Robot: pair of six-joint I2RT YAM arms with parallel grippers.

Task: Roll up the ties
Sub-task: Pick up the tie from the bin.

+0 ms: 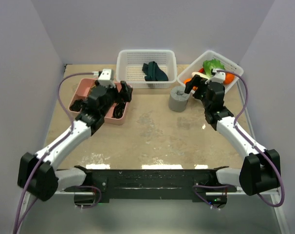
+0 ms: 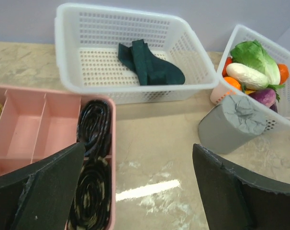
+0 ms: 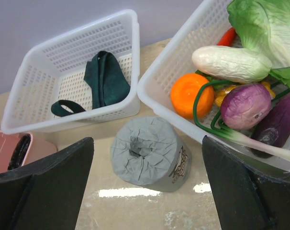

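The left arm reaches from the near left corner of the tabletop (image 1: 152,131) toward the far left corner, elbow low and wrist raised, so that the left fingers (image 2: 39,191) hang over the right-hand side of a pink tray (image 1: 84,90). They are spread wide with nothing between them. The right arm mirrors it, stretching from the near right corner toward the far right corner. The right fingers (image 3: 44,187) are also spread wide and empty, poised above a grey cylinder (image 3: 147,153). 1 tie (image 2: 150,64), dark teal-green and loosely folded on itself, lies inside a white basket (image 1: 125,61) at the middle of the far edge. It sits toward the basket's right half, with 1 end curling out across the basket floor in the right wrist view. The tie is well apart from both sets of fingers, farther toward the far edge than either, and lies between the 2 arms, touched by neither. There are 2 white baskets. The second basket (image 3: 159,72) stands at the far right corner and holds toy vegetables, among them 1 leafy green (image 3: 264,24) and 1 pale white piece (image 3: 231,62). The cylinder stands just in front of the gap between the baskets, close beside the second one. The tray is divided into compartments, and its right-hand one holds 2 dark coils (image 2: 94,129).
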